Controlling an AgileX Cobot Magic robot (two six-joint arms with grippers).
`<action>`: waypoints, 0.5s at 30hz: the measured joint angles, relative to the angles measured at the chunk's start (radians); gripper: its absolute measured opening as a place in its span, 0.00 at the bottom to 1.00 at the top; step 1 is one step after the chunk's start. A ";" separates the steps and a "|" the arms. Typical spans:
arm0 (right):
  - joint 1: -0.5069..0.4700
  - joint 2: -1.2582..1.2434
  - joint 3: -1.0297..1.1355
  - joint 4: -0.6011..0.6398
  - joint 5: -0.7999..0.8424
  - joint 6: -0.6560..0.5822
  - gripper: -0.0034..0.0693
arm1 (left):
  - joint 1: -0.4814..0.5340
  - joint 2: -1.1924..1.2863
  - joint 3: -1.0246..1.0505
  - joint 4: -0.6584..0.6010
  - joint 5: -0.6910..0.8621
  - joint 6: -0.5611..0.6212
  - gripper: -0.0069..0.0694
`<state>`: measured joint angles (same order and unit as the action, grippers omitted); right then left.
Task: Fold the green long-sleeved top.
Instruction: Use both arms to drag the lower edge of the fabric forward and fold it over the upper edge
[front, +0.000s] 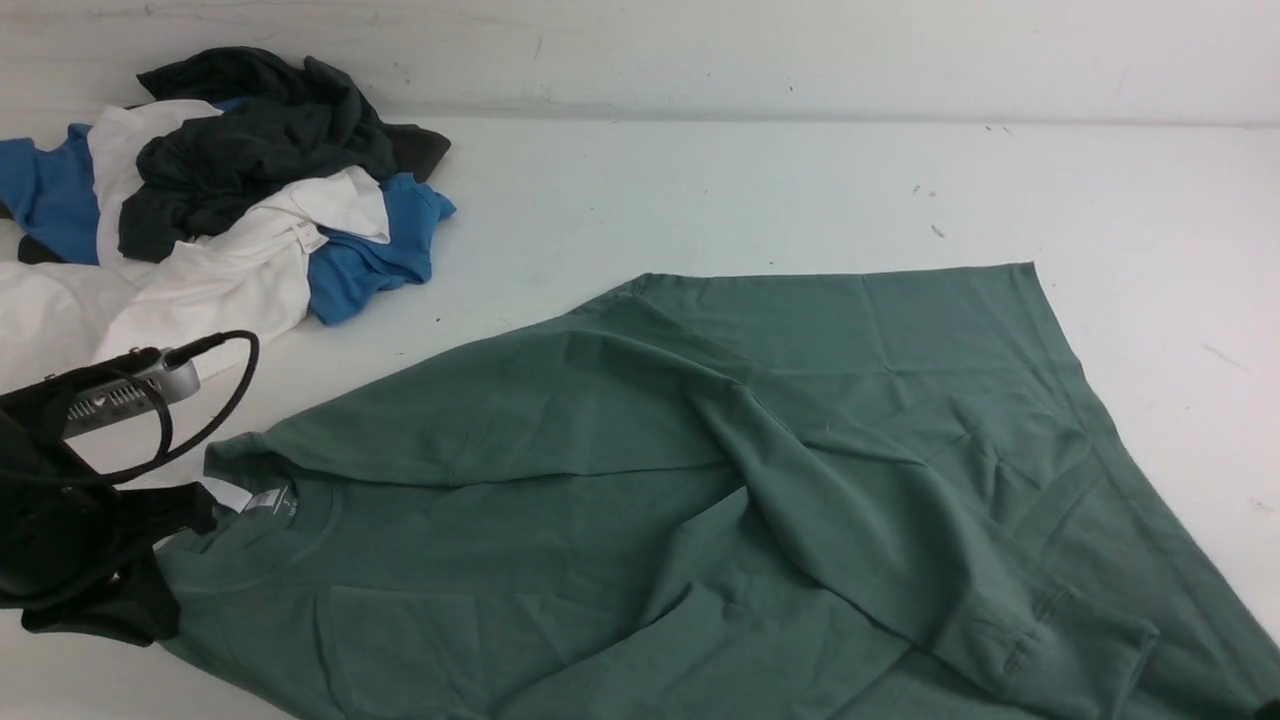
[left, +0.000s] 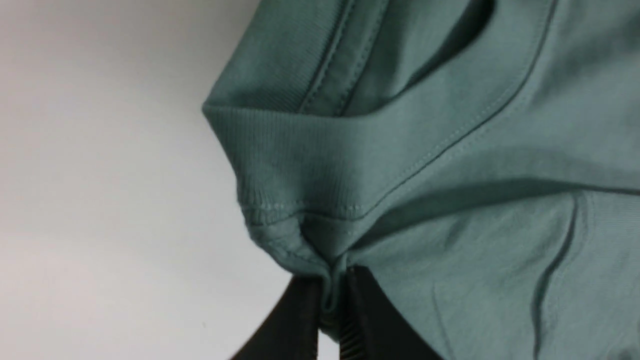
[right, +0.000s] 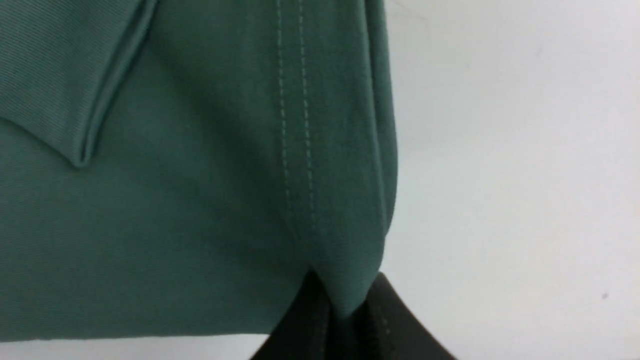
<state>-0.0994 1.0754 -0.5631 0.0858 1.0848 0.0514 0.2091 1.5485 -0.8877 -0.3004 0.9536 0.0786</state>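
The top (front: 700, 480) lies spread over the near half of the table (front: 800, 180), turned sideways. Its collar (front: 290, 530) is to the left, with a white tag (front: 235, 495) showing inside it, and its hem (front: 1090, 400) runs down the right side. One sleeve (front: 850, 500) lies slantwise across the body, its cuff (front: 1050, 640) near the front right. The cloth is creased but mostly flat, and its near edge runs off the bottom of the front view.

The left gripper (left: 331, 300) sits at the left edge of the top, right by the collar. Its wrist camera shows the two black fingers (left: 295, 325) closed tight on a pinch of green cloth, just where the ribbed neckband meets a seam. The fabric bunches up into the nip.

The right gripper (right: 345, 310) I can't make out from the front. Its own camera has it clamped on the hem, with a fold of the double-stitched edge squeezed between its fingers and bare table just beside it.

Far back on the left, well apart from the top, is a pile (front: 220, 200) of other clothes, dark, blue and white, heaped together
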 joint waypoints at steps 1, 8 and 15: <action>0.000 -0.026 -0.020 -0.001 0.037 0.009 0.11 | -0.001 -0.013 0.000 -0.001 0.011 0.003 0.13; 0.000 -0.073 -0.212 -0.011 0.145 0.045 0.11 | -0.001 -0.054 -0.049 -0.014 0.106 0.007 0.13; 0.000 0.052 -0.461 -0.012 0.162 0.059 0.11 | -0.001 -0.005 -0.268 -0.047 0.188 0.007 0.13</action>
<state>-0.0994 1.1276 -1.0245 0.0734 1.2466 0.1108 0.2083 1.5432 -1.1558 -0.3473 1.1418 0.0859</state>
